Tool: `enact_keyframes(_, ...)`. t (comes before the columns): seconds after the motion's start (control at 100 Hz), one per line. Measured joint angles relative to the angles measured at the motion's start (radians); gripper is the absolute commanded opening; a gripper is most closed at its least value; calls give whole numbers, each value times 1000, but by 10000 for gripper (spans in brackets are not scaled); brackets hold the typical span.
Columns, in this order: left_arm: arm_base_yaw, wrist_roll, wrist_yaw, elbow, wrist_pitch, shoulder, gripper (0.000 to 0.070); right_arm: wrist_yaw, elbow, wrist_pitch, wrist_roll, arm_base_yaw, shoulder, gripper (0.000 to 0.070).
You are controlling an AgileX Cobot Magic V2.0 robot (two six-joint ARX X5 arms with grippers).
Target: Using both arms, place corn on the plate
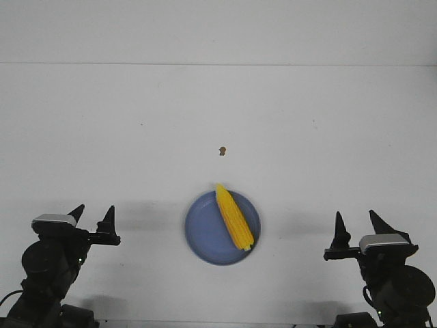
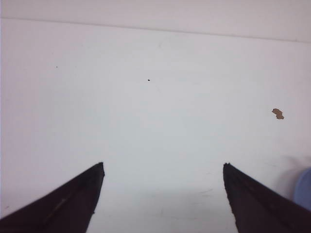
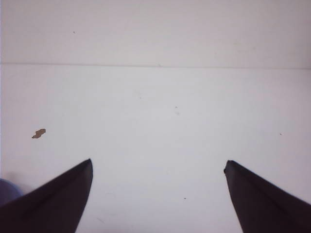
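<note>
White tabletop (image 1: 102, 123), brown speck (image 1: 222, 151) upper centre. We see corn (image 1: 234, 217) lying on the plate (image 1: 201, 236), lower centre. Left gripper (image 1: 93, 220) and right gripper (image 1: 355, 229) spread, empty, frame corners. Task looks done.

Both arms are cut by the lower edge of the front view, so their bases do not show. In the left wrist view only a sliver of the plate (image 2: 305, 188) shows at the picture's edge; the same in the right wrist view (image 3: 7, 190). The brown speck (image 1: 222, 151) is too small to identify.
</note>
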Motion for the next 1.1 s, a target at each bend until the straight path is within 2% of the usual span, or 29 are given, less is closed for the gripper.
enact_keyframes(0.05,0,0,0,0,0,-2,324,3,0,3,0,0,0,126)
enact_keyframes(0.09,0,0,0,0,0,-2,220,5,0,3,0,0,0,61)
enact_keyframes(0.16,0,0,0,0,-1,-5,40,6,0,4,0,0,0,28)
enact_keyframes(0.19,0,0,0,0,-1,-5,0,6,0,5,0,0,0,28)
enact_keyframes(1.099,0,-3,0,0,-7,-14,17,7,0,5,0,0,0,28)
